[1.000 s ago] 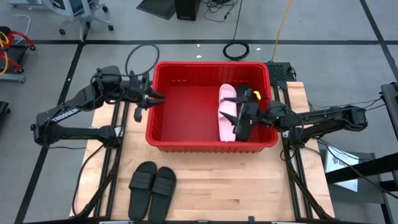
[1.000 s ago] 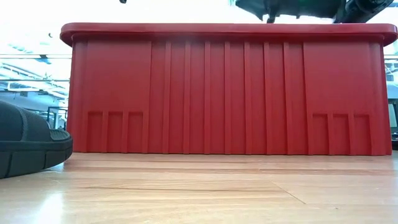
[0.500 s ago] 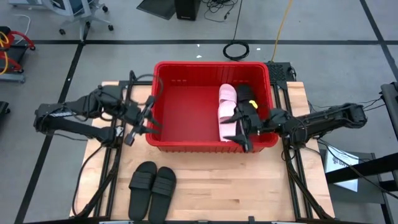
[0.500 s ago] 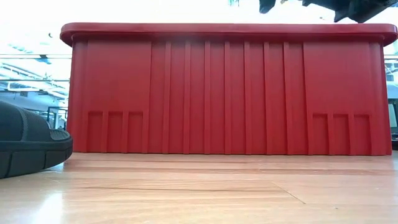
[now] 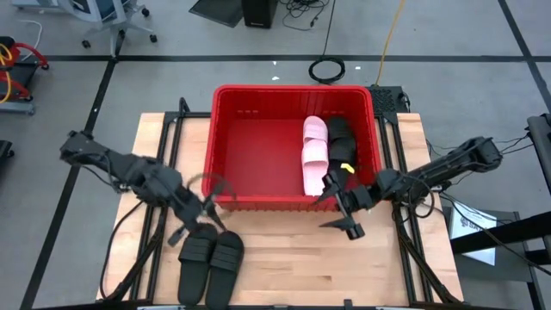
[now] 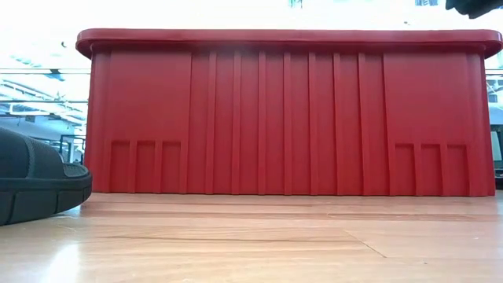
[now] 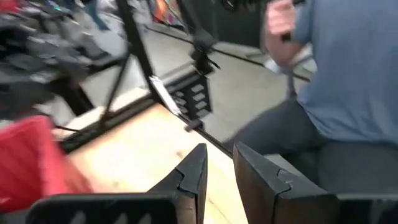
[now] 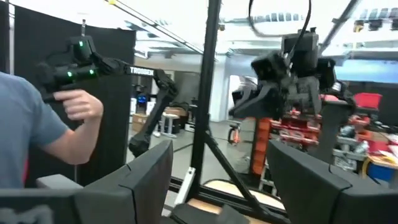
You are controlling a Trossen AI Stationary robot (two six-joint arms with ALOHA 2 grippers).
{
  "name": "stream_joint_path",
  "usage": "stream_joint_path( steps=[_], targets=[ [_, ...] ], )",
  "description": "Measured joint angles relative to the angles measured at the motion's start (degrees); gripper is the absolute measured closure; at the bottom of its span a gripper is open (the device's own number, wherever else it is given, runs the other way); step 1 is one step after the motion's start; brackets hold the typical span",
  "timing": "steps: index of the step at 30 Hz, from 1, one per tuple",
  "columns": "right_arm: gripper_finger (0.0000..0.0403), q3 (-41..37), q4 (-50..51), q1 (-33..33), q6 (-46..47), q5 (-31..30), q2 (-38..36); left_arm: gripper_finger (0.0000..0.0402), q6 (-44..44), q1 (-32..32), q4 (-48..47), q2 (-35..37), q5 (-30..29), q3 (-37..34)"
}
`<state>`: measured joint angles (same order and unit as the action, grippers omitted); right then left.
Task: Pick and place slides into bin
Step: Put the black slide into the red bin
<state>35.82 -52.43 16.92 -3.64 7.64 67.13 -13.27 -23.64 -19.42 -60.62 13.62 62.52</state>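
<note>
Inside the red bin (image 5: 258, 151) one pink slide lies with a black slide (image 5: 341, 142) just beside it at the right wall, while two more black slides (image 5: 211, 254) rest as a pair on the wooden surface (image 5: 284, 258) in front of the bin. Over that pair hangs the left tool (image 5: 205, 220), its fingers (image 7: 193, 177) a narrow gap apart with nothing between them. Outside the bin's front right corner, the right tool (image 5: 340, 207) is spread wide and empty.

The bin (image 5: 225, 164) has open floor on its left half (slides (image 5: 327, 153) crowd the right).
</note>
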Motion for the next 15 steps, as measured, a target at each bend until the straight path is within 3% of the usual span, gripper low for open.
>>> stream_joint_path(
  steps=[7, 12, 15],
  targets=[
    [0.0156, 0.0, -3.8, 3.7, -0.1, -0.6, 2.1, 0.0321, 2.1, -5.1, 0.2, -7.5, -2.3, 0.0],
    [0.0156, 0.0, -8.0, 6.4, -2.2, -5.5, 4.5, 0.0321, 2.2, -9.7, 3.9, -12.6, -3.3, 0.0],
    [0.0156, 0.0, -9.4, 7.4, -3.6, -7.9, 5.7, 0.0321, 1.4, -11.9, 5.2, -14.1, -7.3, 0.0]
  ],
)
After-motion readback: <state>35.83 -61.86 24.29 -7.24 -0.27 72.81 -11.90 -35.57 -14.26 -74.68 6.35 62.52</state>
